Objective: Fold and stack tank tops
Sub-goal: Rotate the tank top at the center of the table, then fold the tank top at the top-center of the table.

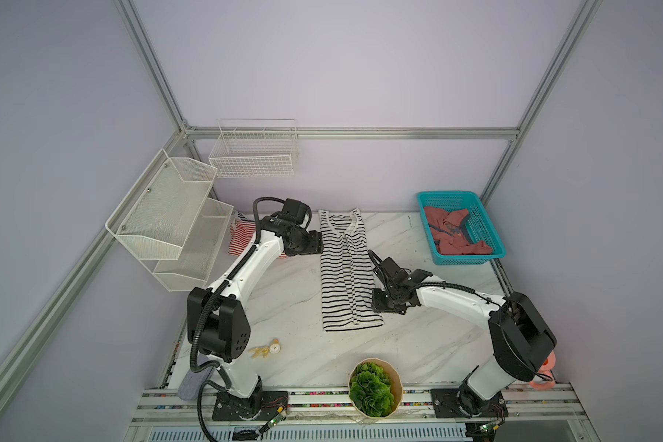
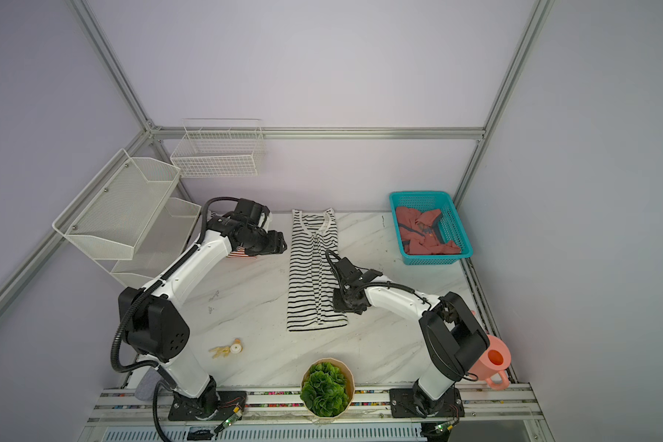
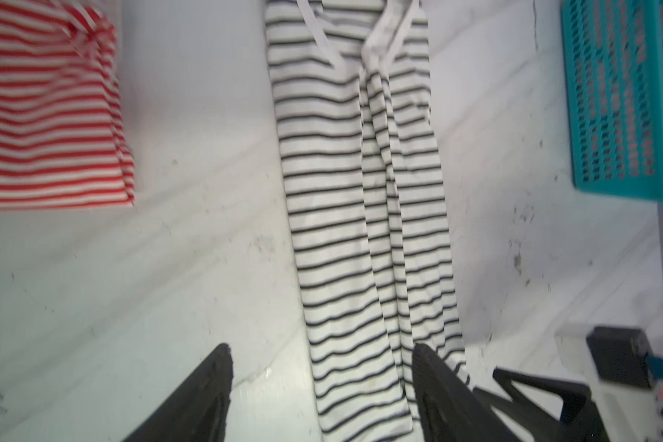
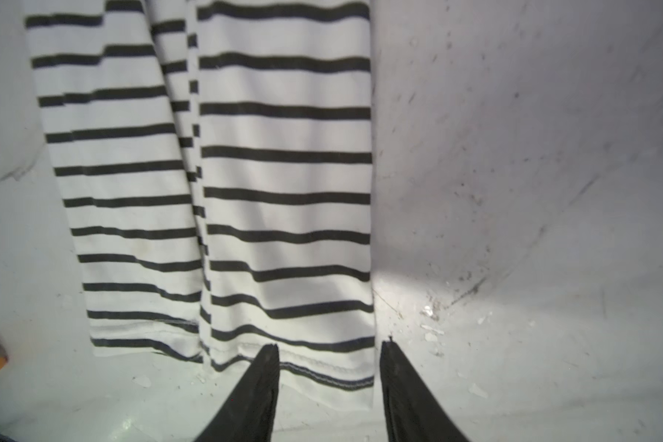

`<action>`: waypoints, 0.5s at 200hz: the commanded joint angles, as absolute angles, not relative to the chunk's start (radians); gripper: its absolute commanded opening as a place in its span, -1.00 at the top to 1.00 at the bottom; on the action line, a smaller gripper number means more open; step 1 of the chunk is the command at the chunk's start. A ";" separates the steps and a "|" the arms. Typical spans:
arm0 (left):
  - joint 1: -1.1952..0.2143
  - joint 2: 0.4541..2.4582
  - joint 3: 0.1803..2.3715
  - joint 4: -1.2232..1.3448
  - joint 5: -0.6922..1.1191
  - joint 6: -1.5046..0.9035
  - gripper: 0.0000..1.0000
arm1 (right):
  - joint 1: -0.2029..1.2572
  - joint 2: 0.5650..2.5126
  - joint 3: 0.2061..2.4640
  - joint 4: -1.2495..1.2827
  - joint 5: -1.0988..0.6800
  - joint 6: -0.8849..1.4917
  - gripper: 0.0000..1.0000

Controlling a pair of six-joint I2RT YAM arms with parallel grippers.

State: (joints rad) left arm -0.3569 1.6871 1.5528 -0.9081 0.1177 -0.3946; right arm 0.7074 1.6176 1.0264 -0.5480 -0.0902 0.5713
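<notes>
This was a robotics lab test cell, not a home. A marble-patterned tabletop (image 1: 291, 298) sat inside a cage of aluminium frame bars (image 1: 353, 132) closed with plain lavender wall panels (image 1: 341, 69). Along one edge of the tabletop ran a slotted metal rail (image 1: 322, 398), and two white-and-black robot arms were bolted to it, the left arm (image 1: 245, 268) and the right arm (image 1: 452, 300), their cables exposed. Household goods looked staged. A white mesh shelf (image 1: 165, 214) and a wire basket (image 1: 253, 153) hung on the walls above the tabletop's far left corner. A teal basket (image 1: 487, 229) stood at its far right corner, and a potted plant (image 1: 374, 388) on its rail edge.
</notes>
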 commanded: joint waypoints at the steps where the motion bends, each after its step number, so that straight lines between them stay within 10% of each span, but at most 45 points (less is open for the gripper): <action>1: -0.426 1.619 1.387 -0.920 0.129 -0.443 -0.47 | 0.714 1.588 0.989 -0.605 -0.100 0.577 0.03; 100: -0.523 1.602 1.084 -0.834 0.201 -0.634 -0.50 | 0.713 1.570 0.914 -0.500 -0.186 0.624 -0.09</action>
State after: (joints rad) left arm -0.5072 1.5921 1.1236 -0.9131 0.1665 -0.5659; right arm 0.7078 1.5635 0.9077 -0.5285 -0.1806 0.5999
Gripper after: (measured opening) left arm 0.747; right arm 0.546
